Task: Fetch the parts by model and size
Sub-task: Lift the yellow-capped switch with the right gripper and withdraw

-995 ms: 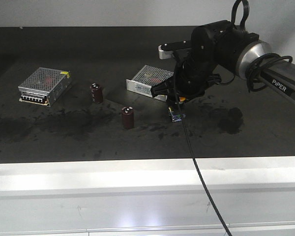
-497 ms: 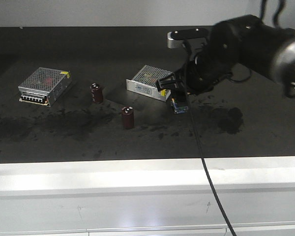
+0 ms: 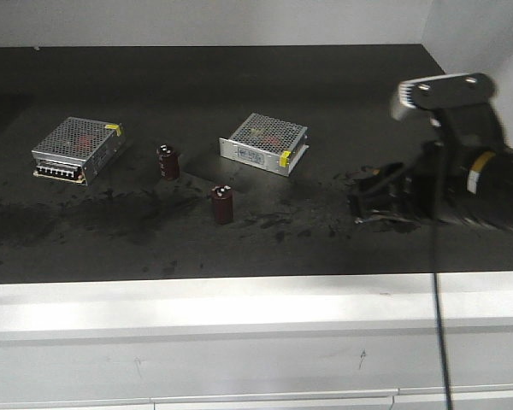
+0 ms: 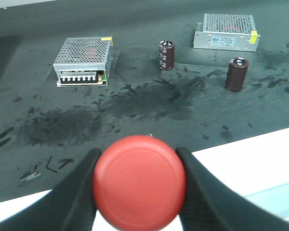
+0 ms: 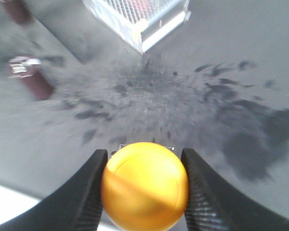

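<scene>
Right fingers (image 5: 89,192) swung the yellow-capped switch (image 5: 144,185) rightward over open mat (image 5: 260,57).

left mesh box (image 3: 77,149) | centre mesh box (image 3: 263,143) | rear cylinder (image 3: 168,161), front cylinder (image 3: 222,204) upright | smudged table (image 3: 239,77)

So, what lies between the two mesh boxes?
One maroon cylinder stands between the left box and the right box, in the front view.

R arm (image 3: 451,179) blurred; both switch bases hidden.
</scene>
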Controlling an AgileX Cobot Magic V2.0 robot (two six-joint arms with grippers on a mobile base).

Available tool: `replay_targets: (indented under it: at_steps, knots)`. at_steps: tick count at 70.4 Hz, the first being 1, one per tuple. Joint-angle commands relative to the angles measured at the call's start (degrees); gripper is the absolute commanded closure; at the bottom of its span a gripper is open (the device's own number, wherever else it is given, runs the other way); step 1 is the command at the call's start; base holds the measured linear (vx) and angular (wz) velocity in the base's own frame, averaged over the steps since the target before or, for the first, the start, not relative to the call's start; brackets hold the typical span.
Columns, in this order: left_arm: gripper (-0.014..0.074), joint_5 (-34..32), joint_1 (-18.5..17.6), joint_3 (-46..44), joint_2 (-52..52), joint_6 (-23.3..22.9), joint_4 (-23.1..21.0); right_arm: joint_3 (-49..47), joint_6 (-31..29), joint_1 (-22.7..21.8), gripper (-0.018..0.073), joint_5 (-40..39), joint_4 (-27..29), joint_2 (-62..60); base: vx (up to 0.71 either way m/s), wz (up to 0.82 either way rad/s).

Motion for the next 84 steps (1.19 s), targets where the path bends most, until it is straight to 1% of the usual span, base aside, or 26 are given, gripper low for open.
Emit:
replay_targets:
  at_steps: [1, 8, 25, 44, 52, 84]
  knots:
    - [0.0603, -4.18, -0.19, -1.6, 0.31, -0.28, -0.24, 2.8, -0.65, -0.17, 0.0569, -5.4, -0.8, -7.74, 0.0, 0.0]
    - [0.0603, -4.18, -0.19, -1.6, 0.31, -0.28, -0.24, 6.97, -1.83, -0.17, 0.0569, -5.49, -0.8, -15.71, 0.0, 0.0]
    - [0.0603, -4.18, -0.19, -1.6, 0.31, -0.28, -0.24, 15.97, -1.59, -0.17, 0.0569, -7.19, -1.59, -32.54, 0.0, 0.0]
    - [0.0603, -4.18, -0.19, -1.6, 0.31, -0.28, -0.24, 23.34, -1.43, -0.17, 0.0569, -6.98, -2.36, -45.84, 0.0, 0.0]
    - [0.0603, -4.18, -0.19, -1.6, 0.31, -0.28, -0.24, 24.64, -1.43, -0.17, 0.0569, -7.27, -2.36, -47.81, 0.0, 0.0]
    - [0.0603, -4.18, -0.19, -1.6, 0.31, -0.28, -0.24, 24.64, -1.43, -0.17, 0.0569, -6.79, -2.14, -47.8, 0.0, 0.0]
